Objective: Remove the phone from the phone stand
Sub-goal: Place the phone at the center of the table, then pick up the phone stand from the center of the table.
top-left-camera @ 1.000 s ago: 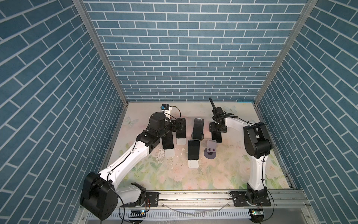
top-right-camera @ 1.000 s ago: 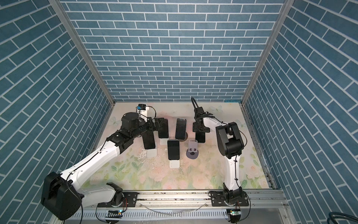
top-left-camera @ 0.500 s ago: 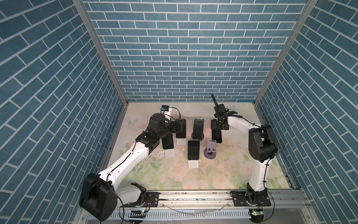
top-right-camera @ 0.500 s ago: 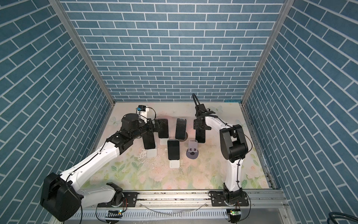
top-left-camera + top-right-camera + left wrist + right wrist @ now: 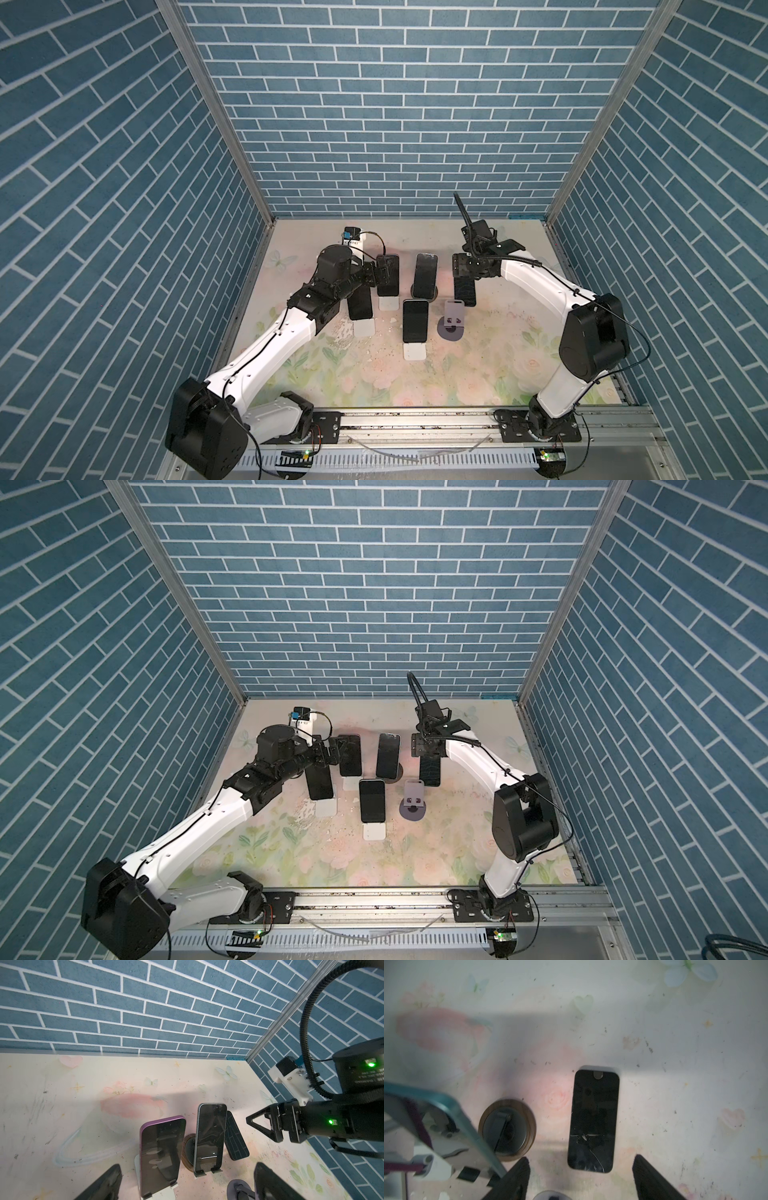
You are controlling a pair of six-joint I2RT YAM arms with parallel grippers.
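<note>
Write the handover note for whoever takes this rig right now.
Left gripper: jaws open, held high, short of the purple phone on its white stand, not gripping.
Right gripper: jaws open above the cracked phone, which lies flat on the table.
Done: the purple stand is empty.
Left: four phones on stands, the front phone among them; the purple one is likely next.

On table [image 5: 498, 353] a flat phone [image 5: 465, 292], empty stand [image 5: 452, 319] before it, propped phone [image 5: 424, 276] left
</note>
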